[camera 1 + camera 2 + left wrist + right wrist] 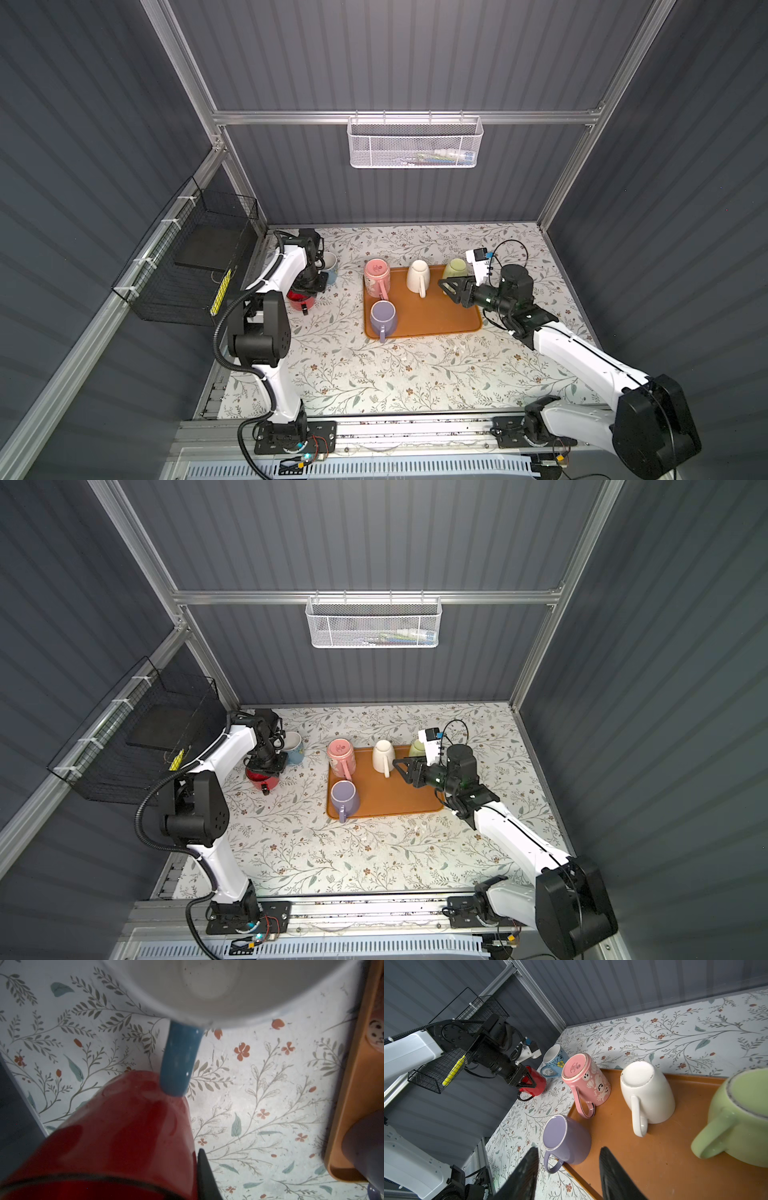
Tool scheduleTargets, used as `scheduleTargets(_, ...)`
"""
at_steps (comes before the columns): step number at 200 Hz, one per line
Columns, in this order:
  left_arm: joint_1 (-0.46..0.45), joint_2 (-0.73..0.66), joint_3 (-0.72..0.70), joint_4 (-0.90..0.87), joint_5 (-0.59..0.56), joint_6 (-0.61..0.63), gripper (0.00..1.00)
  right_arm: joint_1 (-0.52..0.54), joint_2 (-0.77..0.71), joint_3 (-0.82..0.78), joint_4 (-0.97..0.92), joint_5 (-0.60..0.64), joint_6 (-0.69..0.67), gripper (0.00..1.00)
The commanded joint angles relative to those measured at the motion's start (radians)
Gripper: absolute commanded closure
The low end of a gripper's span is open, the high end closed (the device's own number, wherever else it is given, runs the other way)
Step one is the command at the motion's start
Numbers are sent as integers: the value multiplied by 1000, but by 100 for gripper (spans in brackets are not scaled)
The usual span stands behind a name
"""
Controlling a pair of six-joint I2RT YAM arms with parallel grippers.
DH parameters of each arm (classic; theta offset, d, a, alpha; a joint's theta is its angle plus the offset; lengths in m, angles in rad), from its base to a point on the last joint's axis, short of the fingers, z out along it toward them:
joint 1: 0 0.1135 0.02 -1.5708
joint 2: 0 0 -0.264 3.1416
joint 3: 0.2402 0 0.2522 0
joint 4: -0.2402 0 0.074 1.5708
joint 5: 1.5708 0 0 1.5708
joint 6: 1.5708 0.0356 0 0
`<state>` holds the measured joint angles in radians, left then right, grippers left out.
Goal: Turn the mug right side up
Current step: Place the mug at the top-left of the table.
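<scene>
Red mug [300, 300] is on the table [415, 374], left side, off the tray [436, 320], mouth upward, looks tilted. L gripper [527, 1083] is right on it: jaws closed tight, pinching the wall at the rim. Blue mug [330, 264] stands upright just behind, handle v. close to the red one. R gripper [446, 290] hangs over the tray, approx half open, holding nothing, near the white mug [417, 276] and green mug [455, 269], both upside down.

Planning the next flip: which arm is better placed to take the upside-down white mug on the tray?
Right. The right end effector hovers open over the tray beside the white mug; the left end effector is shut on the red mug, off the tray.
</scene>
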<state>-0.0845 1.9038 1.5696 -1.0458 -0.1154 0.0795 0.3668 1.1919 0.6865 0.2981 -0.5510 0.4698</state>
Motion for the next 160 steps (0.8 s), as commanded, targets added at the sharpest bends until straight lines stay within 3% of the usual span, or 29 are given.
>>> scheduleTargets(1,12,9,75,16,13,28,100,-3,-17,-9,0,-1,-5,50)
scheduleTargets(95,108,36,89,70,104,49,100,-3,13,1,0,-19,8,50)
scheduleTargets(160,144,155,226,38,126,61,100,-3,31,7,12,-26,20,50)
